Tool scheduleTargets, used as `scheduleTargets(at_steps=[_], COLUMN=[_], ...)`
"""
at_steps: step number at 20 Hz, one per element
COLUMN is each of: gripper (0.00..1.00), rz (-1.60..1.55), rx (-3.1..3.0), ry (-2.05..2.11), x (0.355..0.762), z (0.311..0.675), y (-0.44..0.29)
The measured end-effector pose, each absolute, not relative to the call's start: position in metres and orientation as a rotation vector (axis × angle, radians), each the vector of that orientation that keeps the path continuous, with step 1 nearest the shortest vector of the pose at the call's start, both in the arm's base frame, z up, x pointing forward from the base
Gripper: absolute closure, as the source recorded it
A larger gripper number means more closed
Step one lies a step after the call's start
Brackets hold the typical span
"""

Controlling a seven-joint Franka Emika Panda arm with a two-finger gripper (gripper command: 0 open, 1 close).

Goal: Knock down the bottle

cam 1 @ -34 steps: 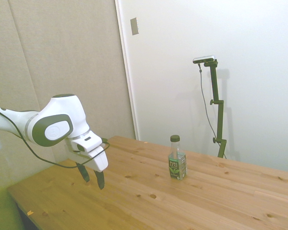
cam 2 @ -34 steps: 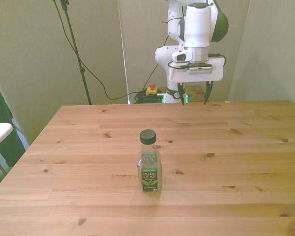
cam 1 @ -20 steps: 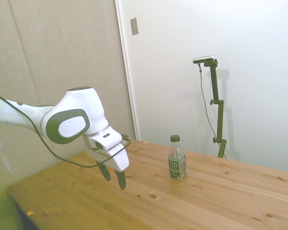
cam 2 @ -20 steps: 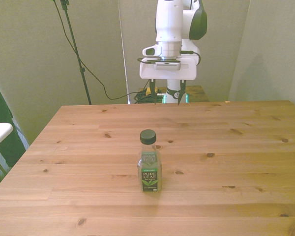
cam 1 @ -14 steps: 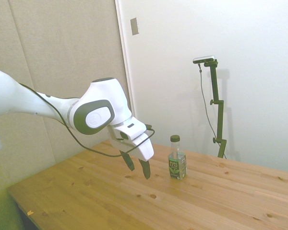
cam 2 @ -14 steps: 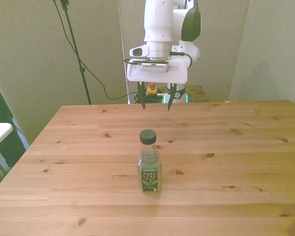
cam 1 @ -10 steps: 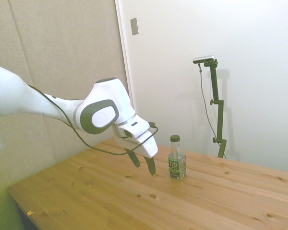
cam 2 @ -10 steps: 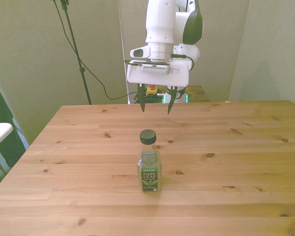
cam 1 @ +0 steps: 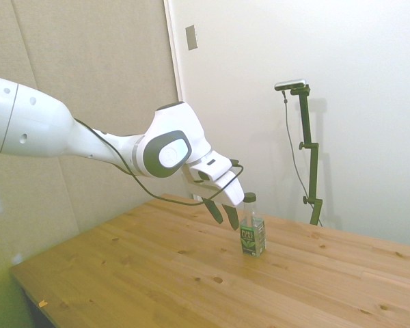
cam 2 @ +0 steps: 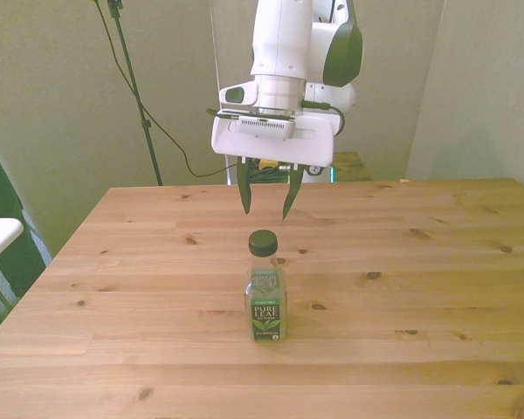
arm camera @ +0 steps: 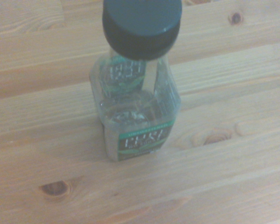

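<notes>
The small clear plastic bottle with a squarish body, dark cap and dark green label stands upright on the wooden table, toward its middle in the front view. The white arm's gripper hangs just behind and above the cap, its two dark fingers pointing down with the jaws apart and holding nothing. In the side view its tips sit close beside the bottle's neck; contact cannot be told. The wrist view shows the bottle from above, label legible.
</notes>
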State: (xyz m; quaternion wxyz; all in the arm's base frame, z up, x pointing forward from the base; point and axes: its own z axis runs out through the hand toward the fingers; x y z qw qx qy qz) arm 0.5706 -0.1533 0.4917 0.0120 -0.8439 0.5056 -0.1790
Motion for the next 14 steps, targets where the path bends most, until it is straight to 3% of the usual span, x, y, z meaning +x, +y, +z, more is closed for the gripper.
scheduleTargets(at_steps=[14], gripper=[1.00], rz=[-0.636], rx=[-2.623], ry=[1.585], x=[0.630], z=[0.486], y=[-0.170])
